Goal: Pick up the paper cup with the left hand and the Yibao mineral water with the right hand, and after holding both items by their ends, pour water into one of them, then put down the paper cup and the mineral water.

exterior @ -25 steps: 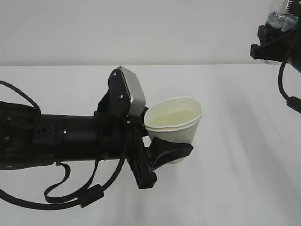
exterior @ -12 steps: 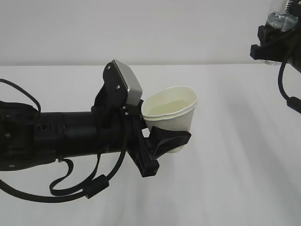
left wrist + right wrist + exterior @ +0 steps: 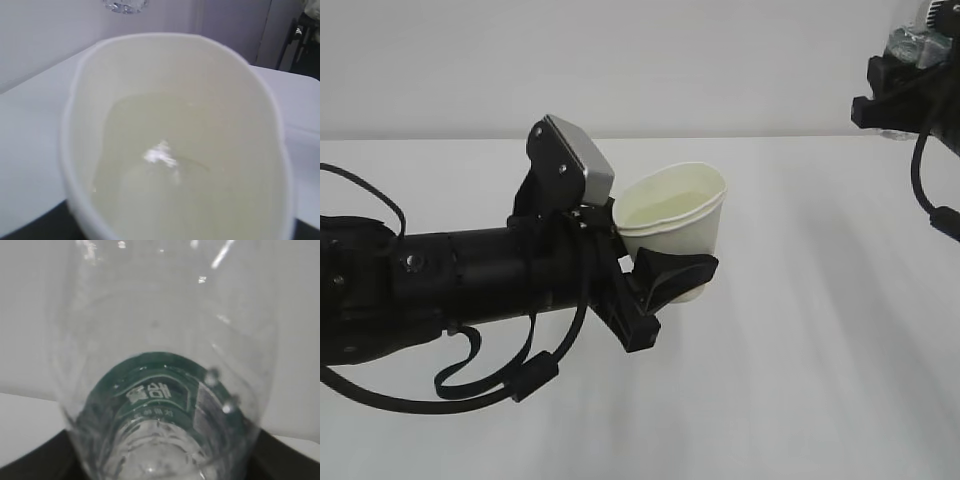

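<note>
The left pincer (image 3: 665, 290) pinched the paper cup (image 3: 675, 225), water inside, rim tilted, hanging above the counter (image 3: 820, 330). Up and right of the cup, the right pincer (image 3: 910, 95) clamped the Yibao mineral water (image 3: 160, 405). More lifting looked next.

In view: 1 paper cup (image 3: 675, 225), 1 water bottle (image 3: 160, 405) and 2 hands: left hand (image 3: 655, 290), right hand (image 3: 905, 90).

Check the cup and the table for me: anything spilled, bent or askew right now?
The paper cup is squeezed out of round in the left hand: its rim looks oval in the left wrist view and it leans slightly. It holds pale liquid. No spill shows on the table. The Yibao mineral water looks intact.
</note>
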Robot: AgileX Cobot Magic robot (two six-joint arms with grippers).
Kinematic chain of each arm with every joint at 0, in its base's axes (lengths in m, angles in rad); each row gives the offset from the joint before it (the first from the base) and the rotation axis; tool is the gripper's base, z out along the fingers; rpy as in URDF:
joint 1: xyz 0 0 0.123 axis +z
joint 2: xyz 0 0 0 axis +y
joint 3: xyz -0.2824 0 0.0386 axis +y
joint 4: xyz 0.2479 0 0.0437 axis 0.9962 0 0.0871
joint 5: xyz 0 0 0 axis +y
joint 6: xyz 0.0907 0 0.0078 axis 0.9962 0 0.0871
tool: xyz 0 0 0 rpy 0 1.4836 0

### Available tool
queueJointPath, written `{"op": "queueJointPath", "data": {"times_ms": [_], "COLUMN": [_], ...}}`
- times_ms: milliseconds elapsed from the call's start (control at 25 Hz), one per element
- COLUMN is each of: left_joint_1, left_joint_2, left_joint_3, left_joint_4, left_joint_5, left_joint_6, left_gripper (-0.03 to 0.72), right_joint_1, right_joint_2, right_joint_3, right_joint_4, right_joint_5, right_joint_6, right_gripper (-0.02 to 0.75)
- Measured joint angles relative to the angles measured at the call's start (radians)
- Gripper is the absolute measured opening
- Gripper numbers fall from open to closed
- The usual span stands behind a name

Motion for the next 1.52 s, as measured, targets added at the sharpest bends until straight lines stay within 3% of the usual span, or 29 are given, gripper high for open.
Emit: {"op": "queueJointPath", "data": {"times_ms": [1520], "left_joint_1": [0.232], "left_joint_2": [0.005], "left_joint_3": [0.0], "left_joint_4": [-0.03], "left_joint_5": [-0.006], "left_joint_6": [0.037], "left_gripper": [0.373], "right_joint_1": [0.0], "right_joint_2": [0.0], "right_joint_3": [0.0], "right_joint_4": [0.0], "right_joint_5": [0.018], "right_joint_6": [-0.002], "right_gripper": [0.444]}}
